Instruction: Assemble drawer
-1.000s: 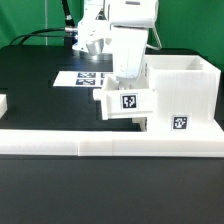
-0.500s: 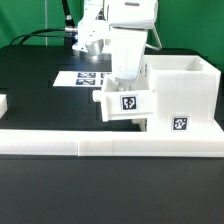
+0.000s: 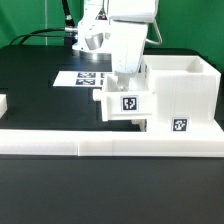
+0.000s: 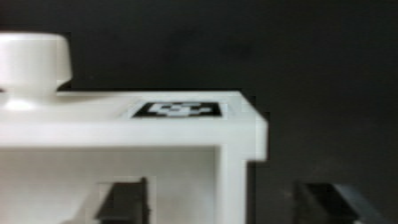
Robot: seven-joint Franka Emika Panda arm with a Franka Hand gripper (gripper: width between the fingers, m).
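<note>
The large white casing [image 3: 182,92] stands at the exterior view's right, with a tag on its front. A smaller white tray [image 3: 126,103] with a tag sticks out of the casing's left side, partly pushed in. My gripper [image 3: 125,78] has one finger down inside the tray. In the wrist view the tray [image 4: 107,140] fills the near field, with its tag [image 4: 183,110] and a round white knob [image 4: 32,65]. My gripper [image 4: 228,200] is open, with its dark fingers [image 4: 125,200] standing wide on either side of the tray's wall, apart from it. A second tray is not clearly in view.
The marker board [image 3: 84,77] lies flat on the black table behind the tray. The long low white border wall [image 3: 100,141] runs along the front. A white piece [image 3: 3,103] shows at the exterior view's left edge.
My gripper has risen a little. The tray and the casing have shifted slightly toward the front.
</note>
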